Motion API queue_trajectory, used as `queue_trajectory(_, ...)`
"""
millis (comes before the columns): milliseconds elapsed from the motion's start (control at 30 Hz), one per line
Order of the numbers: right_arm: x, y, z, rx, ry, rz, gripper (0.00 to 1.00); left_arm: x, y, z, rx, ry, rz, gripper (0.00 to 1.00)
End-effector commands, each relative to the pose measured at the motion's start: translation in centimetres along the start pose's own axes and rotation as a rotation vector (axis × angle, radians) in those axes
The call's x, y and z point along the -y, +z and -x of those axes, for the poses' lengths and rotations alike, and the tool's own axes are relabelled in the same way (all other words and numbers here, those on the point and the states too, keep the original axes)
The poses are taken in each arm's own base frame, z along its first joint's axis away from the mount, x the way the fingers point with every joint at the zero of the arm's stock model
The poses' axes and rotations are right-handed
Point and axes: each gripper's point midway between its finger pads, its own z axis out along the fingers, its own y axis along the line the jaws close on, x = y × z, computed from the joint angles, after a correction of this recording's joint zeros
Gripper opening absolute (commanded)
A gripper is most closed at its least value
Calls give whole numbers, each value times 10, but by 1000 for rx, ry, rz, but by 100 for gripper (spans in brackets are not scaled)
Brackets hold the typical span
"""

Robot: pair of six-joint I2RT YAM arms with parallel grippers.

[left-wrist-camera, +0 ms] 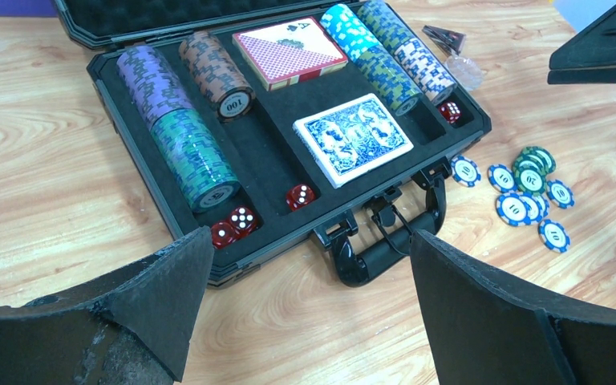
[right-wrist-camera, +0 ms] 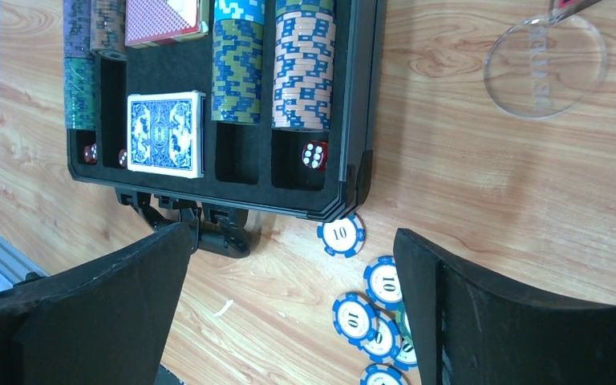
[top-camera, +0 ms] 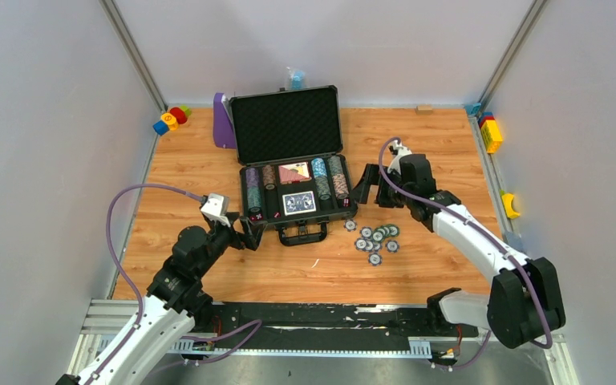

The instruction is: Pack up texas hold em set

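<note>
The dark grey briefcase (top-camera: 297, 192) lies open at the table's middle, with its foam-lined lid (top-camera: 287, 124) upright. Its slots hold rows of striped chips (left-wrist-camera: 180, 132), a red card deck (left-wrist-camera: 289, 52), a blue card deck (left-wrist-camera: 353, 138) and red dice (left-wrist-camera: 233, 227). Several loose blue chips (top-camera: 377, 239) lie on the wood right of the handle (top-camera: 303, 234); they also show in the right wrist view (right-wrist-camera: 369, 305). A clear round dealer button (right-wrist-camera: 544, 68) lies beside the case's right side. My left gripper (top-camera: 249, 231) is open and empty at the case's front left corner. My right gripper (top-camera: 366, 186) is open and empty at its right side.
A purple stand (top-camera: 223, 120) stands left of the lid. Coloured toy blocks sit at the back left corner (top-camera: 170, 119) and along the right wall (top-camera: 489, 132). A yellow piece (top-camera: 510, 204) lies at the right edge. Grey walls enclose the table.
</note>
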Motion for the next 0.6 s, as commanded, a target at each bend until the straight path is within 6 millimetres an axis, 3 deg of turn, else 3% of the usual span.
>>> queue_trajectory(0, -19, 2, 22, 53, -3, 75, 100, 1, 1, 6, 24, 0, -4, 100)
queue_trajectory(233, -21, 8, 22, 34, 6, 92, 100, 2, 1, 6, 28, 1, -11, 100)
queue_trajectory(567, -24, 37, 4, -61, 52, 160, 100, 3, -1, 7, 34, -1, -17, 100)
